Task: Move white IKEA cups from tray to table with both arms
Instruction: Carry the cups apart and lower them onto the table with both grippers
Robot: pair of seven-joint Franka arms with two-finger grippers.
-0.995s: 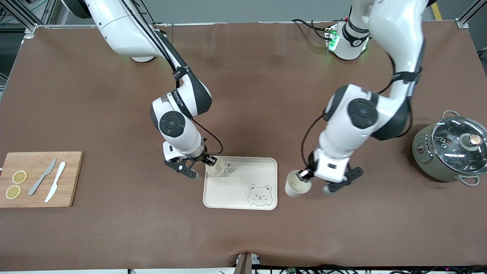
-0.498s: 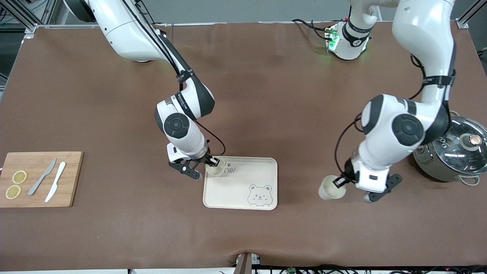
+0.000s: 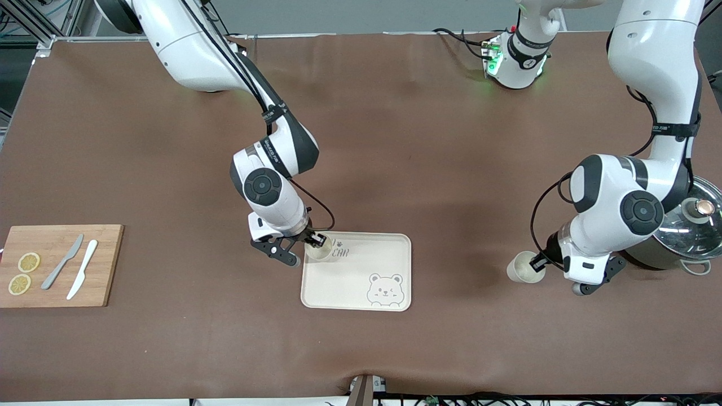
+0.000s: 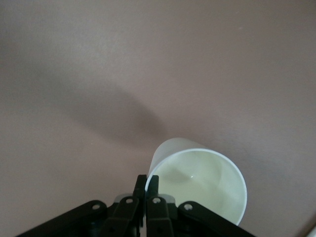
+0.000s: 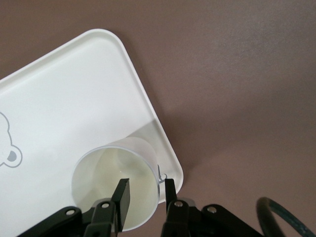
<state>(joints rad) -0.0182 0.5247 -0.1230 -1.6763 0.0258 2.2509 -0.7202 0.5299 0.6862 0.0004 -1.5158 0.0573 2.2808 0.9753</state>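
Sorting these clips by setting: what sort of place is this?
Likely a robotics lab staged as a kitchen: two arms bolted to a brown-covered table, aluminium framing at its corners, and props like a bear tray, a cutting board with knives, and a lidded pot.

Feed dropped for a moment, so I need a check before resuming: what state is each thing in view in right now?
Left end effector: shut on the rim of one cup, over bare table beside the pot.
Right end effector: fingers straddling the wall of the cup on the tray, apart from it.
Cup on the tray: upright in a tray corner.
Bear tray: flat.
Pot: lid on.
Cutting board: carries two knives, two lemon slices.
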